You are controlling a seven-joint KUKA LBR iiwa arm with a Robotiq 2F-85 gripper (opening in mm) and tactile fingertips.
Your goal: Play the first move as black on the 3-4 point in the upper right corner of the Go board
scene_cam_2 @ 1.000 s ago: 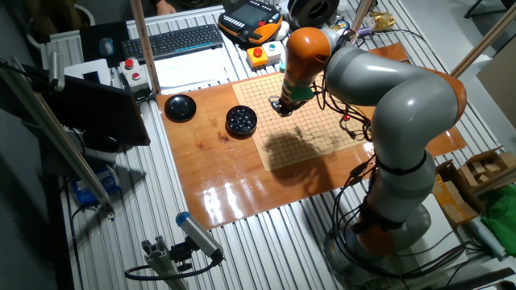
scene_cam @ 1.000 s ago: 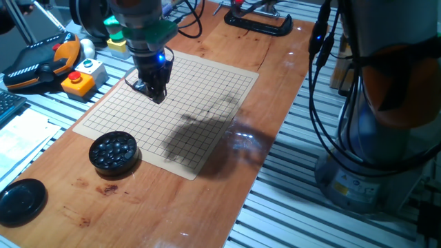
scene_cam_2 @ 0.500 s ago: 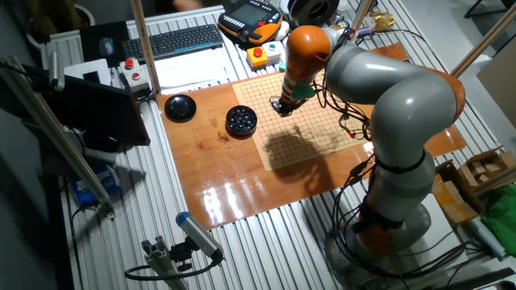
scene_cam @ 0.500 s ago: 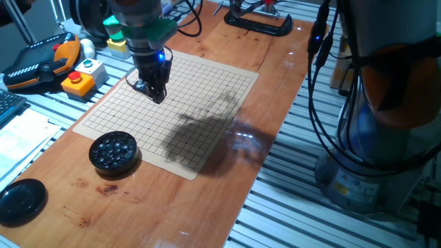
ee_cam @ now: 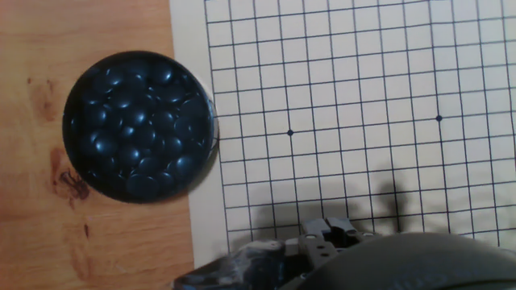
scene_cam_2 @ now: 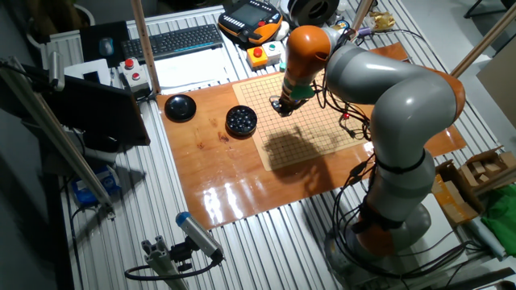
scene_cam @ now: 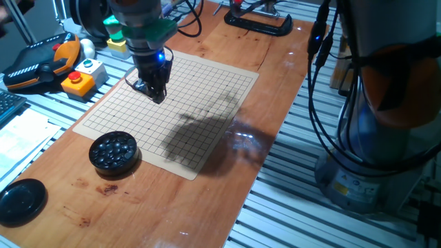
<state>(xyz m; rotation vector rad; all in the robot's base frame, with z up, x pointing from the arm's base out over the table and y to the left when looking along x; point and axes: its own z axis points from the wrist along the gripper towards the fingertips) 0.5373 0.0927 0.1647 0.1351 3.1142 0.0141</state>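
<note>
Nothing has shifted since the earlier frames: the arm (scene_cam_2: 379, 89) stays bent over the board (scene_cam: 172, 110) with the pincer (scene_cam: 155, 93) held low above the grid near the board's far left edge in one fixed view. Its tips are dark and close together, and they are shut, with no stone between them. No lone black stone shows on the lines. One round bowl (scene_cam: 113, 151) heaped with glossy black stones overlaps the board's near left corner; the hand view shows the same bowl (ee_cam: 139, 126) mostly over the wood, only its edge over the board's pale margin, with two small star dots on the grid beside it. One black lid (scene_cam: 21, 200) lies well apart on the bench (scene_cam: 165, 200), a long brown wooden top with a glare patch. One black clamp (scene_cam: 258, 24) rests at the far end. Off the wood, on ribbed metal rails, are one yellow button box (scene_cam: 83, 76), one orange handset (scene_cam: 41, 58) and one keyboard (scene_cam_2: 173, 39). The arm's shadow falls across the board's near right part and over its edge.
</note>
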